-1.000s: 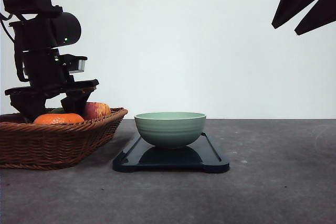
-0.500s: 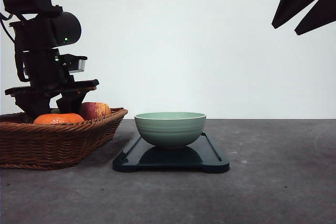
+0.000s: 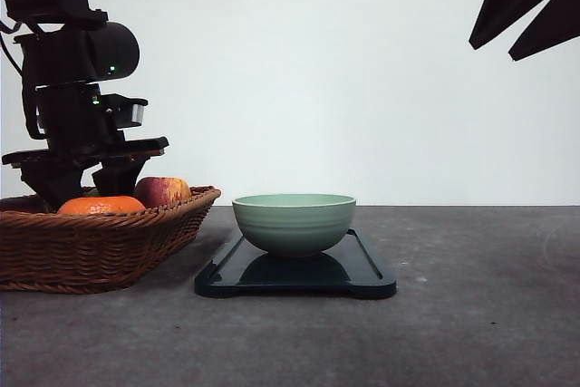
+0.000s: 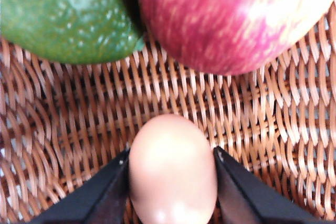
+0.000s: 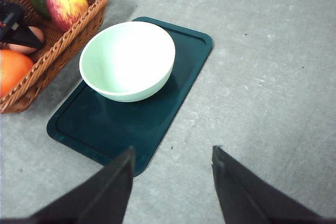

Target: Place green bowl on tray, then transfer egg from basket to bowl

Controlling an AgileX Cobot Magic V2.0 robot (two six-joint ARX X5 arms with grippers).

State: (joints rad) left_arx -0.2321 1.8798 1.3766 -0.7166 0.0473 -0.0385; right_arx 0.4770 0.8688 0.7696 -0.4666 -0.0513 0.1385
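From my seat, the nearest thing is the egg (image 4: 173, 169), pinched between the two black fingers of the left pincer (image 4: 172, 187), one finger pressed to each flank, so I read that pincer as clenched on the egg. It still rests on the basket (image 4: 262, 129) weave, not yet lifted. I would rise straight and slow, keeping the squeeze light so the shell survives, and clear the apple (image 4: 231, 19) and the green fruit (image 4: 63, 14) lying just beyond before swinging across.

The right pincer (image 5: 172, 184) hangs released and empty above the worktop (image 5: 273, 77). Its camera gives me what the left wrist cannot: the green bowl (image 5: 127, 59) sitting on the tray (image 5: 126, 129), inside empty, beside the basket. The front view adds the heights: the bowl's rim stands about level with the basket's braided edge, with an orange (image 3: 101, 205) nearby.
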